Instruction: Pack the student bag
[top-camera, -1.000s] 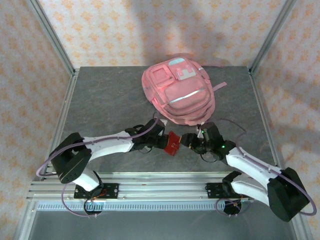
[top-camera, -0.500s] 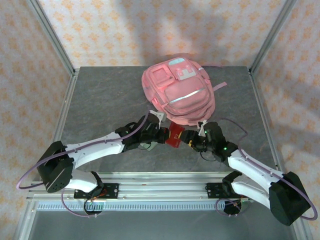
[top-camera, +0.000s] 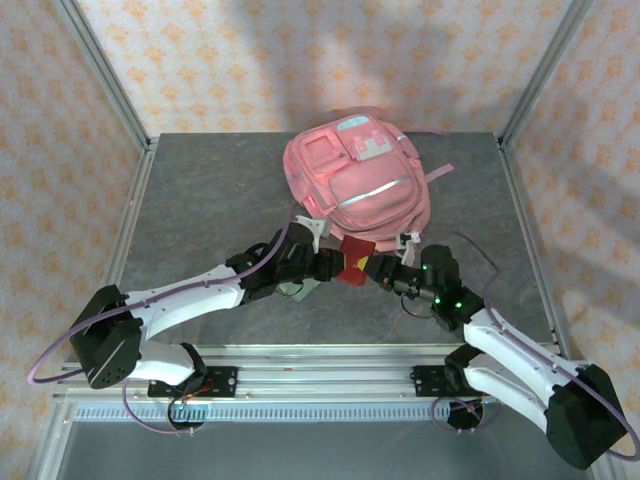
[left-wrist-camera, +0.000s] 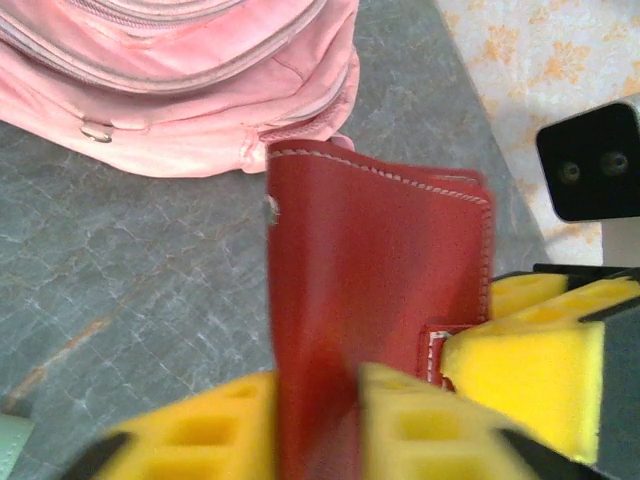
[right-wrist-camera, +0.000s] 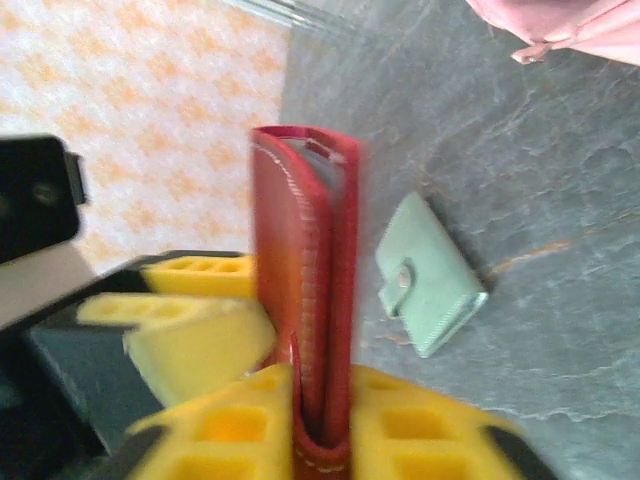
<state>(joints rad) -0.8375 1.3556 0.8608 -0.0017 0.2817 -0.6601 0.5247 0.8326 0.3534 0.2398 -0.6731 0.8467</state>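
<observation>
The pink student bag (top-camera: 355, 185) lies flat at the back middle of the table; its lower edge shows in the left wrist view (left-wrist-camera: 180, 90). Just in front of it a red wallet (top-camera: 353, 252) is held upright between both grippers. My right gripper (right-wrist-camera: 325, 400) is shut on the wallet (right-wrist-camera: 300, 250), pinching its clasp side edge-on; from above it (top-camera: 372, 270) sits right of the wallet. My left gripper (left-wrist-camera: 318, 400) has its blurred jaws parted, and the wallet's face (left-wrist-camera: 380, 260) shows in the gap; from above it (top-camera: 335, 266) sits left of the wallet.
A pale green wallet (right-wrist-camera: 430, 275) lies flat on the grey table under the left arm (top-camera: 298, 290). Metal frame posts and patterned walls enclose the table. Bare table (top-camera: 200, 190) lies left of the bag.
The red wallet has moved up toward the bag's front edge with both grippers. The right gripper has shut on it, and the left jaws have parted.
</observation>
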